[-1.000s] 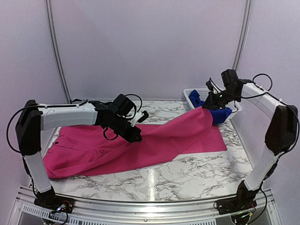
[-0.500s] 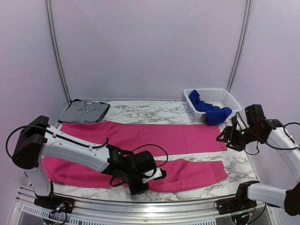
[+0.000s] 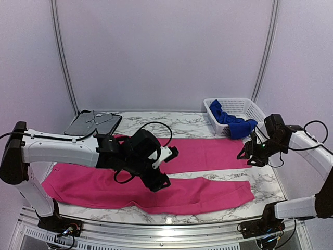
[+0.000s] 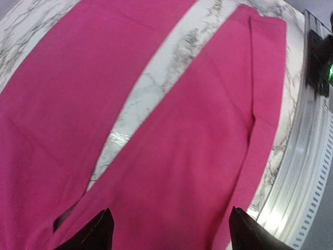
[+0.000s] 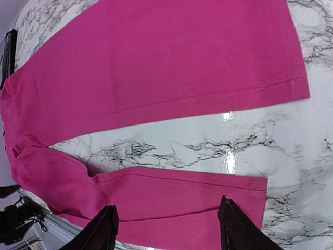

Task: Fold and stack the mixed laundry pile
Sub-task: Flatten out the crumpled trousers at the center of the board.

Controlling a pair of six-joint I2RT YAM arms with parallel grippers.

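Note:
The large magenta-pink garment (image 3: pixel 203 194) lies flat across the marble table, its two legs reaching right with a strip of table between them. In the left wrist view the pink cloth (image 4: pixel 197 130) fills most of the frame. My left gripper (image 3: pixel 165 167) (image 4: pixel 169 229) hovers open above the near leg, nothing between its fingers. Over the leg ends at the right, my right gripper (image 3: pixel 248 155) (image 5: pixel 169 226) also stands open and empty above the pink cloth (image 5: pixel 156 67). The royal blue garment (image 3: pixel 231 124) is bunched in the basket.
A white mesh basket (image 3: pixel 247 108) stands at the back right corner. At the back left, a dark grey tray (image 3: pixel 112 125) carries a folded grey shirt (image 3: pixel 91 124). The table's metal front rail (image 4: pixel 307 172) runs close to the near pink leg.
Both grippers have opened and let go of the pink garment, which has gone from lifted to flat. My left gripper has moved back from the front edge toward the middle.

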